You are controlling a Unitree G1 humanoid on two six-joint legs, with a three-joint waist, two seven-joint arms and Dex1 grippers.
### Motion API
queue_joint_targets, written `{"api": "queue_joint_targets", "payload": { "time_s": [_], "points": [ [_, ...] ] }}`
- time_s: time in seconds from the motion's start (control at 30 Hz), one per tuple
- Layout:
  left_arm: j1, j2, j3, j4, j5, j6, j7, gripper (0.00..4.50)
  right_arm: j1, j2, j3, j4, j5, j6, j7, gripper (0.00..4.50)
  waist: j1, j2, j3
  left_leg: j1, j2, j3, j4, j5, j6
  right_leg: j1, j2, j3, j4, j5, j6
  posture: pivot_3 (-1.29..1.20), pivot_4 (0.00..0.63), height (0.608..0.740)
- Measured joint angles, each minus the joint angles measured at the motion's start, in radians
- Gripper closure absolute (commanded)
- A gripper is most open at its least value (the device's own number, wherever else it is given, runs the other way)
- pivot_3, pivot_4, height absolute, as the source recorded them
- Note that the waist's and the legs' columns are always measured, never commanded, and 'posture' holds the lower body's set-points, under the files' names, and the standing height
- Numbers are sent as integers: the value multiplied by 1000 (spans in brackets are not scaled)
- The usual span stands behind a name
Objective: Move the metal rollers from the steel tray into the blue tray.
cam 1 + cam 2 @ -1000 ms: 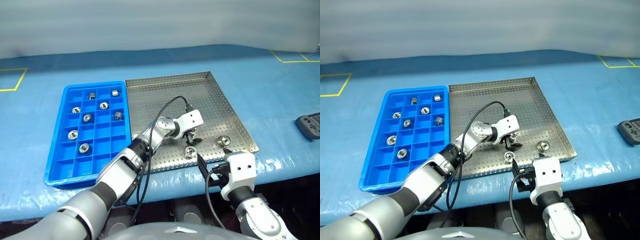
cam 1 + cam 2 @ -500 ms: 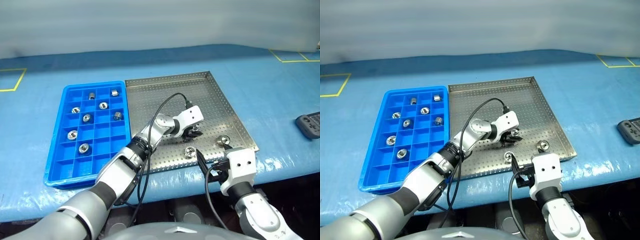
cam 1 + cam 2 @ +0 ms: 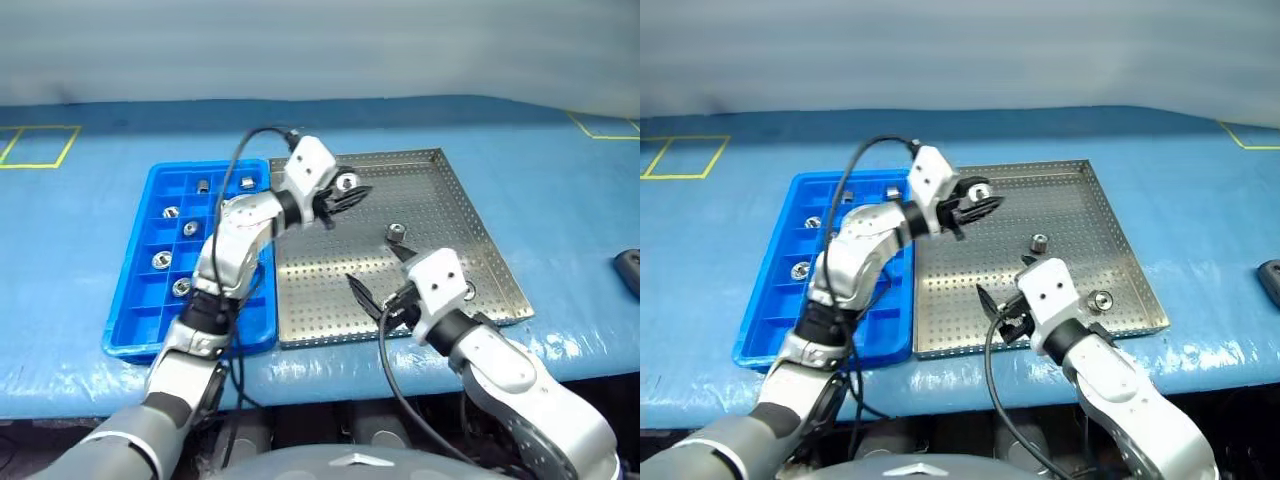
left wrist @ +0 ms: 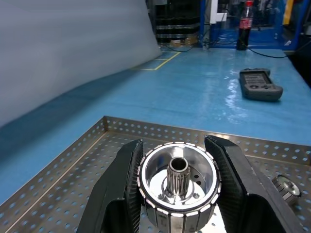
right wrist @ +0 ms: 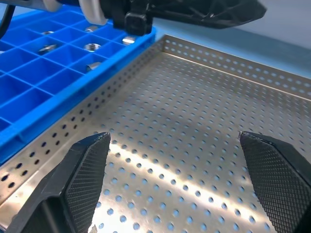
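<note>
The left gripper's fingers [image 4: 124,194] are clamped on either side of a metal roller [image 4: 178,187], held lifted over the steel tray [image 3: 445,215] near its edge by the blue tray [image 3: 135,300]. The roller's open end faces the wrist camera, so its short axis runs along the fingers; its lower part is cut off at the frame edge, as are the fingertips' bases. The left gripper [image 3: 345,192] points roughly level toward the tray's middle. The right gripper [image 5: 180,170] has its two pads spread wide with nothing between them, held well above the near part of the perforated base. Two rollers lie loose on the steel tray: one [image 3: 396,232] mid-tray, another [image 3: 1100,299] near the right rim, partly hidden in the left eye view by the right wrist. Several rollers sit in the blue tray's compartments, some screened by the left arm.
</note>
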Motion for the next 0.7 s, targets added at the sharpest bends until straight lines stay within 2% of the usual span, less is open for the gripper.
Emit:
{"api": "queue_joint_targets", "payload": {
  "time_s": [0.1, 0.23, 0.5, 0.7],
  "points": [
    [101, 70, 42, -134, 23, 34, 69, 2783, -69, -4, 23, 58, -1, 5, 66, 0, 40, -1, 0, -1, -1, -1, 0, 0, 0, 0, -1, -2, -1, 1, -1, 204, 150, 740],
    [260, 97, 118, -310, 26, 131, 176, 2783, -165, -6, 72, 134, -20, 1, 152, 0, 84, -2, 1, -2, -2, -2, 1, 0, 0, 1, -3, -4, -2, 1, -2, 289, 150, 740],
    [555, 115, 195, -510, 57, 228, 328, 2783, -312, 20, 183, 288, -78, -58, 316, 0, 151, -3, 1, -2, -1, -6, 1, 0, 0, 2, -3, -9, -1, 0, -5, 427, 150, 740],
    [684, 114, 274, -613, 59, 272, 397, 2783, -365, 58, 245, 354, -108, -103, 405, 0, 206, -3, 2, -2, -1, -8, 1, 0, -1, 2, -4, -11, -2, -4, -10, 471, 150, 740]
  ]
}}
